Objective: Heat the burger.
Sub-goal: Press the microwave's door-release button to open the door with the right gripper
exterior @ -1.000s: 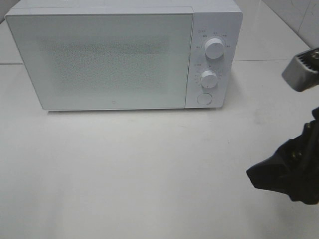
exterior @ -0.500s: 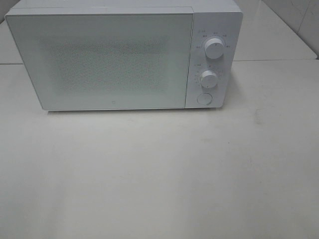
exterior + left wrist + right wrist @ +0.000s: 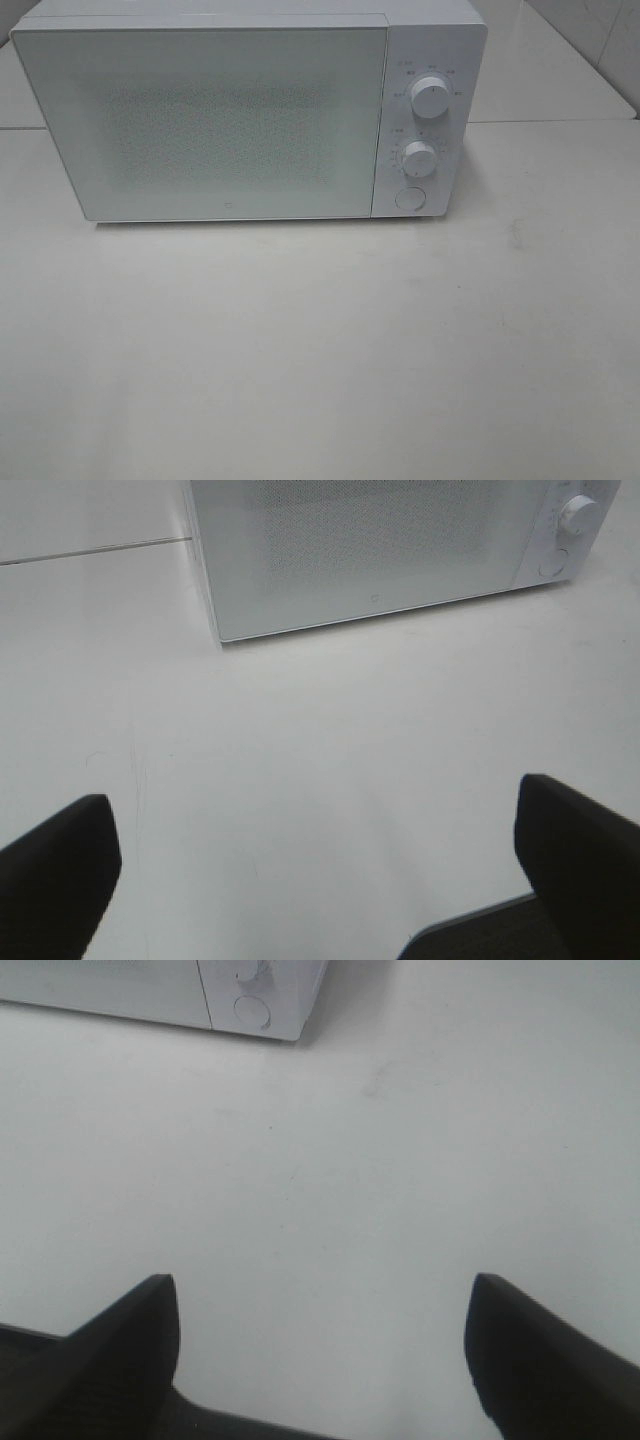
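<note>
The burger is out of view in every frame. A white microwave (image 3: 250, 115) stands at the back of the table with its door closed, so nothing inside it shows; it also appears in the left wrist view as the microwave (image 3: 380, 550). My left gripper (image 3: 312, 815) hovers open over bare table in front of the microwave, nothing between its black fingers (image 3: 60, 870). My right gripper (image 3: 322, 1295) is open too, over the table in front of the microwave's control corner (image 3: 265, 1000). Neither arm shows in the exterior high view.
The microwave panel carries an upper knob (image 3: 429, 98), a lower knob (image 3: 420, 157) and a round button (image 3: 409, 198). The white tabletop (image 3: 320, 340) spreads in front. A tiled wall (image 3: 600, 40) rises at the back right.
The right arm, at the right edge of the exterior high view a second ago, has left that view. The microwave has not moved.
</note>
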Robot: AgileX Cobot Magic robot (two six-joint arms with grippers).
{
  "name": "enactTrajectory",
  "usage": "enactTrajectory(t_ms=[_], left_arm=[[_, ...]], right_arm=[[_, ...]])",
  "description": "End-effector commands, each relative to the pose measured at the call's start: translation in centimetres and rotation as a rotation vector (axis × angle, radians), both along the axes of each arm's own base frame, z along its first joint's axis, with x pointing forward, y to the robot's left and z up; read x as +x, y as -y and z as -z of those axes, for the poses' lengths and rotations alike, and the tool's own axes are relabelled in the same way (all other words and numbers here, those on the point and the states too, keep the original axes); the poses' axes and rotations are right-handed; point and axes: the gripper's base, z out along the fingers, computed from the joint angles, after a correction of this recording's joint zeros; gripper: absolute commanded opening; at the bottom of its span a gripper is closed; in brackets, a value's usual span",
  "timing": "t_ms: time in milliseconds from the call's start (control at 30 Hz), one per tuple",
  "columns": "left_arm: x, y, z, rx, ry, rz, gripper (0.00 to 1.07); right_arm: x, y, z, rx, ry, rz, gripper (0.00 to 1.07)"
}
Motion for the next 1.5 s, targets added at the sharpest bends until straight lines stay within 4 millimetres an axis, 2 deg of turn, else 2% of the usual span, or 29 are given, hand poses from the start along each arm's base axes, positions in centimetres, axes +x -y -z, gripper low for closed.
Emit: enactTrajectory(t_ms=[33,300,1000,1267,1500], left_arm=[[-0.3,0.0,0.0,-0.011,0.032,-0.006,1.02],[-0.3,0.0,0.0,-0.010,0.032,-0.006,1.02],[-0.2,0.0,0.0,-0.007,0.027,-0.008,1.02],[-0.2,0.0,0.0,-0.007,0.027,-0.008,1.02],[-0.2,0.0,0.0,-0.007,0.027,-0.008,1.02]], right_arm=[[-0.5,0.1,1.3,0.006,0.006,0.035,0.75],[-1.6,0.3,1.6,0.026,0.122,0.026,0.75],[-1.5,0.3,1.5,0.024,0.116,0.027,0.75],[0.4,-0.1,0.9,0.008,0.034,0.027,0.75],[3.1,-0.6,0.3,0.002,-0.029,0.018,0.75]])
